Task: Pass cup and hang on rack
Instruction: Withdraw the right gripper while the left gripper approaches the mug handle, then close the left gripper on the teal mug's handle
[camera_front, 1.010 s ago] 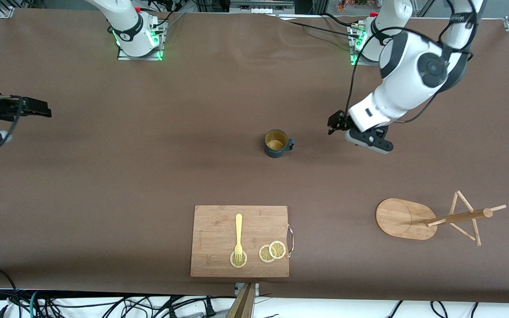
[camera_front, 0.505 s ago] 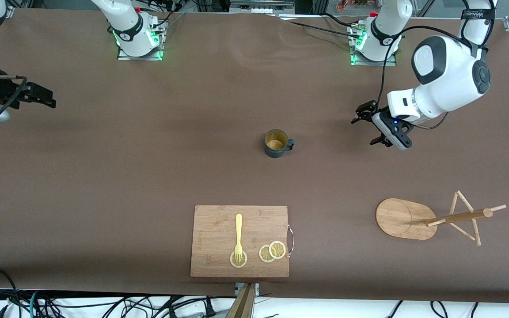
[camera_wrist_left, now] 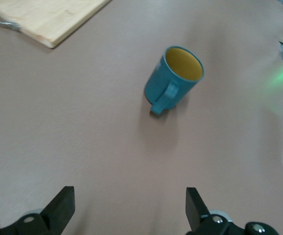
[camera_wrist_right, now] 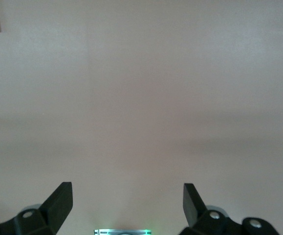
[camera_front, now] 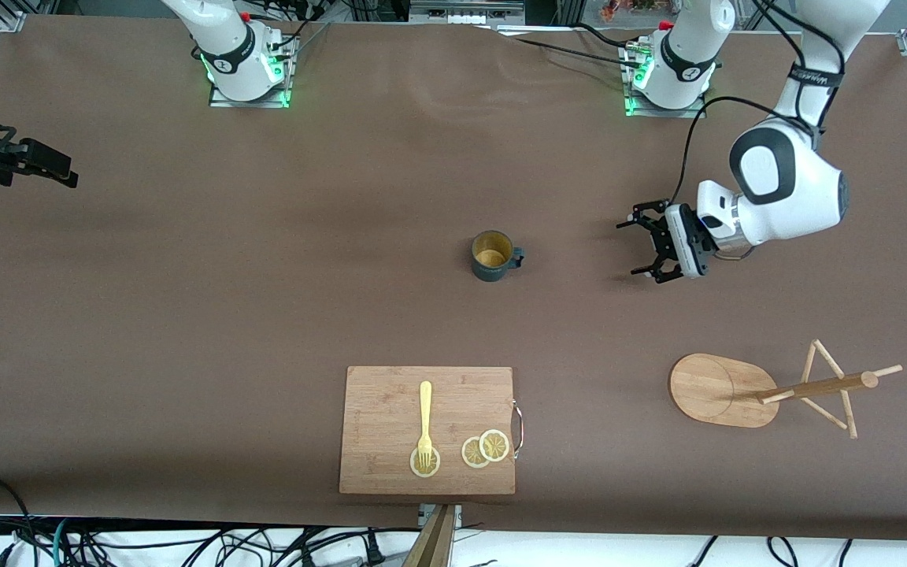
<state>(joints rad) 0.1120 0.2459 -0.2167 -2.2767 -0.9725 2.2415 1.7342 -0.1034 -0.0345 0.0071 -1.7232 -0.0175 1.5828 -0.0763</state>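
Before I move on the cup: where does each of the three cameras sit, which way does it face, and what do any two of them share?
Front view: high across the table, facing both bases; shows the left gripper open beside the cup, the right gripper open at the right arm's end, and the rack.
Left wrist view: on the left wrist, facing the cup; its open fingertips show.
Right wrist view: on the right wrist, facing bare table; its open fingertips show.
Shared: front and left wrist views both show the cup.

Count on the table [camera_front: 186, 315]: 1 cup [camera_front: 492, 255], 1 rack [camera_front: 768, 387], 1 cutting board [camera_front: 390, 409], 1 fork [camera_front: 425, 424], 3 lemon slices [camera_front: 494, 445]. 2 arms, each with 1 gripper: left gripper [camera_front: 640, 249], right gripper [camera_front: 68, 176].
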